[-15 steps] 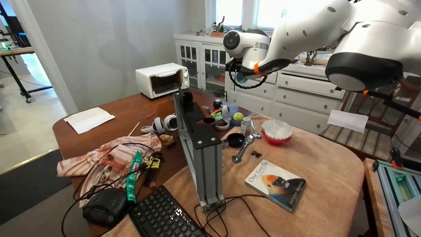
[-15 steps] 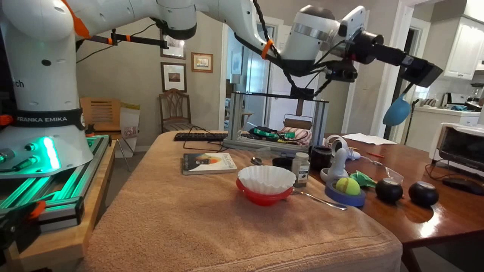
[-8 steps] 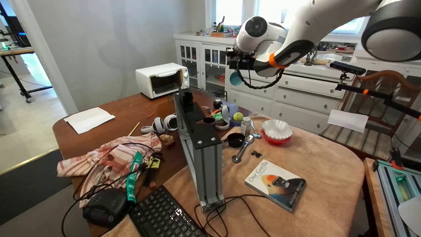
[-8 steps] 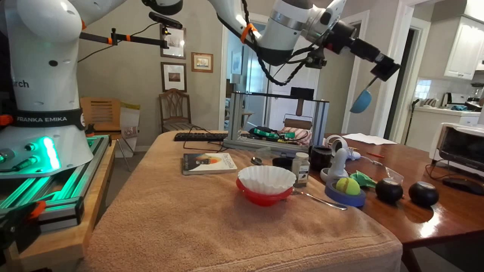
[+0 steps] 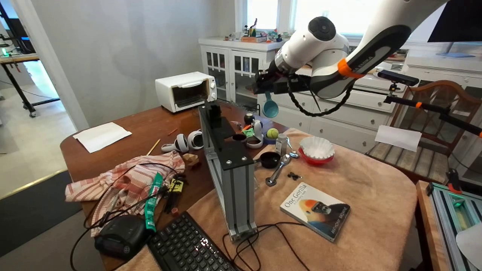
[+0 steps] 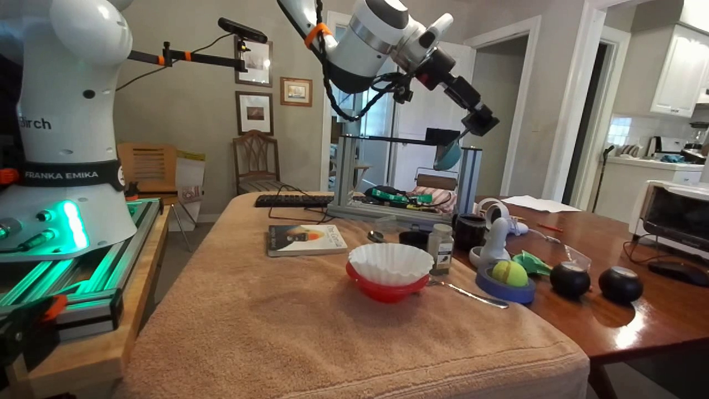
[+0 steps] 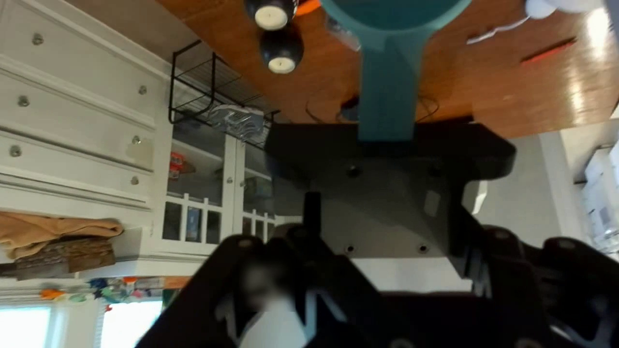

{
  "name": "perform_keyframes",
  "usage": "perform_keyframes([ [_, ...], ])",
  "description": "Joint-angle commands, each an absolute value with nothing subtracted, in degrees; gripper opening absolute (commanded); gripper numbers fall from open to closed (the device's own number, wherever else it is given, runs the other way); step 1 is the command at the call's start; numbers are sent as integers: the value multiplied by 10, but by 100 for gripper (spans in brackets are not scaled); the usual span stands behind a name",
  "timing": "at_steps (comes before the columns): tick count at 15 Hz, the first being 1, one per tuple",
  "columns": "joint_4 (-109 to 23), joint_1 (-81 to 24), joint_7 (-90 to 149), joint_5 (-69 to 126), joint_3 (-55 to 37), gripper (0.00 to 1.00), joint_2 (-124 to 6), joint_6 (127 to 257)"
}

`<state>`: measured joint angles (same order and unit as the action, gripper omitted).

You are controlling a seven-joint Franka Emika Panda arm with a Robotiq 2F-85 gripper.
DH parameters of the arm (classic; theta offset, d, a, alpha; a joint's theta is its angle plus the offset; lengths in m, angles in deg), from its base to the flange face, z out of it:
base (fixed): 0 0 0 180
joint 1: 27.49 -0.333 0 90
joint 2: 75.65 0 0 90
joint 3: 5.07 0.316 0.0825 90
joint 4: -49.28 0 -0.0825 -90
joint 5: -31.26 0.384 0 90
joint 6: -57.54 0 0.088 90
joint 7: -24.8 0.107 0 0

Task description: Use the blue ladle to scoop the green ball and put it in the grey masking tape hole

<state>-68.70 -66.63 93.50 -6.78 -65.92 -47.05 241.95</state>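
My gripper [image 5: 263,83] is shut on a black holder at the handle end of the blue ladle [image 5: 270,109]. The gripper [image 6: 479,119] is raised above the table in both exterior views, with the ladle [image 6: 447,156] hanging cup-down and tilted. In the wrist view the ladle handle [image 7: 389,82] extends from the dark block between my fingers [image 7: 384,212]; its cup is cut off at the top edge. The green ball [image 6: 509,274] sits in a blue tape roll [image 6: 505,292] on the table, apart from the ladle. I cannot make out a grey tape roll.
A metal frame [image 5: 235,195] with a black top stands mid-table. Near the ball are a white controller [image 6: 494,244], a jar [image 6: 441,249], black round candle holders [image 6: 570,280] and a spoon [image 6: 471,293]. Coffee filters in a red bowl [image 6: 388,291] and a book [image 5: 316,211] lie on the towel.
The arm has swung back toward its base and lowered, carrying the ladle from far out over the table's end to beside the metal frame in view. Ball, tape and other objects are unmoved.
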Motion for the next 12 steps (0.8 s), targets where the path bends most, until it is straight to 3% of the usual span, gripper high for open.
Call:
perform_keyframes([
  [1,-765,-651,851,-123,-606,35,-598,2389],
  [3,-737,-659,879,-101,-623,35,-544,2407],
  [4,-745,-658,874,-102,-620,60,-555,2405],
  [7,-742,-658,874,-101,-621,60,-552,2405],
  [8,-742,-658,874,-101,-621,35,-550,2405],
  [12,-771,-673,829,-150,-633,35,-558,2531],
])
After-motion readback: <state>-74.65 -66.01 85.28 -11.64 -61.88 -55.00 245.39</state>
